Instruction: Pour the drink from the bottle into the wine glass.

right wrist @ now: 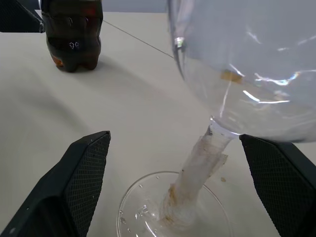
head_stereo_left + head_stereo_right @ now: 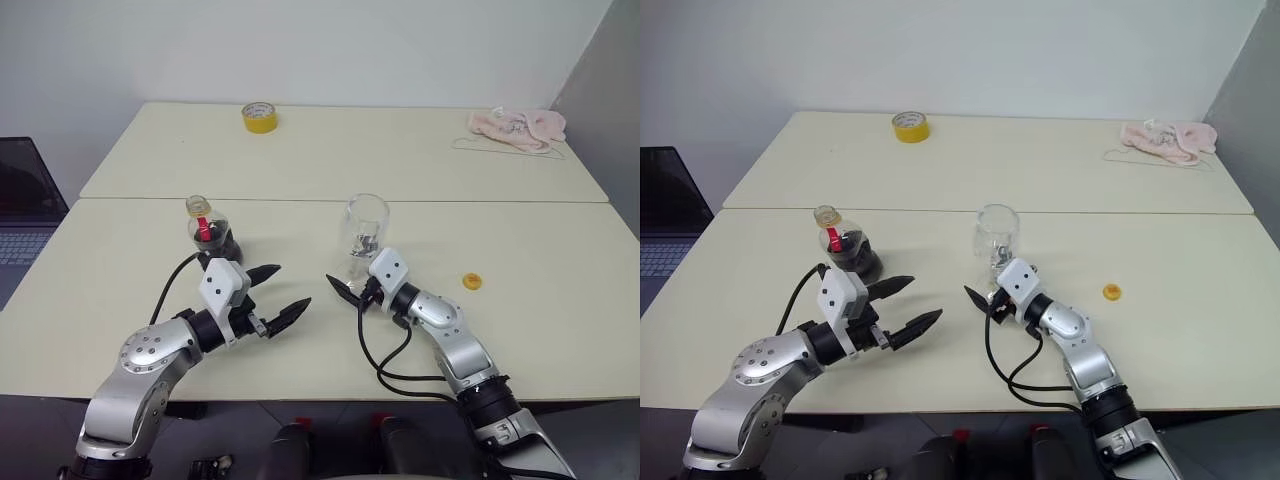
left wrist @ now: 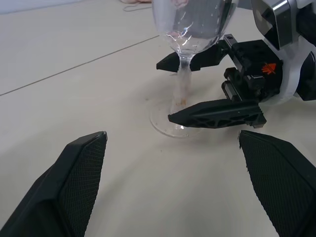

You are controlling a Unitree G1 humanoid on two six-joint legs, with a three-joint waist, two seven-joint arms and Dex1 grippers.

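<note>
Set-up step: right gripper (image 2: 352,291) gapes wide astride the wine glass (image 2: 366,240) stem, holding nothing; left gripper (image 2: 272,296) likewise spread and empty beside the uncapped bottle (image 2: 209,236) (drink unpoured); next, probably grasp the bottle.

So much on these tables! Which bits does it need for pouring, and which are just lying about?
Needed:
- small clear plastic bottle of dark drink
- clear stemmed wine glass

Lying about:
- yellow tape roll
- crumpled pink cloth
- small yellow-orange cap
- dark laptop
</note>
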